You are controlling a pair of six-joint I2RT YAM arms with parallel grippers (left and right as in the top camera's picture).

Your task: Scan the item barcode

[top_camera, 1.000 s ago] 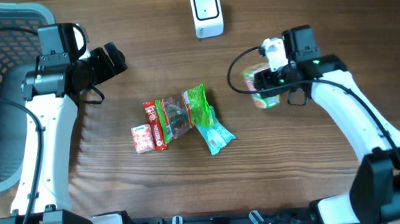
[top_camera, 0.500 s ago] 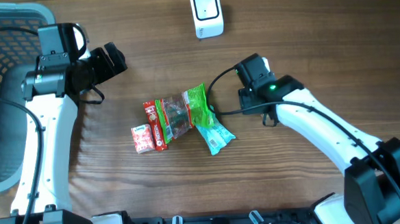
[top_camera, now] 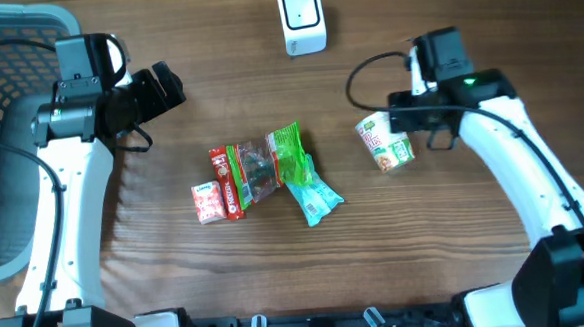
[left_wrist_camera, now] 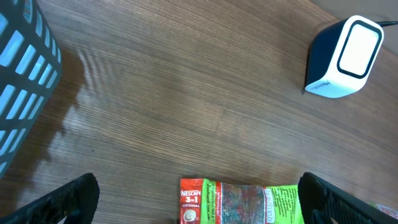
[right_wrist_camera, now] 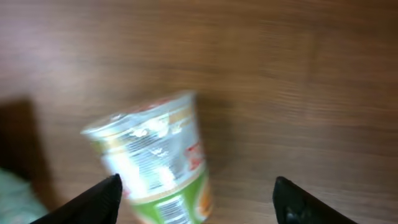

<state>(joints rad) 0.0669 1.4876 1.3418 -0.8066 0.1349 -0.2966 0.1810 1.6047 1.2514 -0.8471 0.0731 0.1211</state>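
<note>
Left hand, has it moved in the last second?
No. The left hand sits just where it was, beside the basket and left of the scanner.

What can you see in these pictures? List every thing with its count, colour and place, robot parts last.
white box-shaped barcode scanner: one, white with dark sides, top centre of the table.
grey plastic mesh basket: one, grey, far left.
green-and-white noodle cup: one, apparently on its side, right of centre.
heap of small snack packets: about five, red, green and teal, overlapping at table centre.
brown wooden table: one, under everything.
left claw: one, black fingers, open, near the basket.
right claw: one, black fingers, open, above the cup.
</note>
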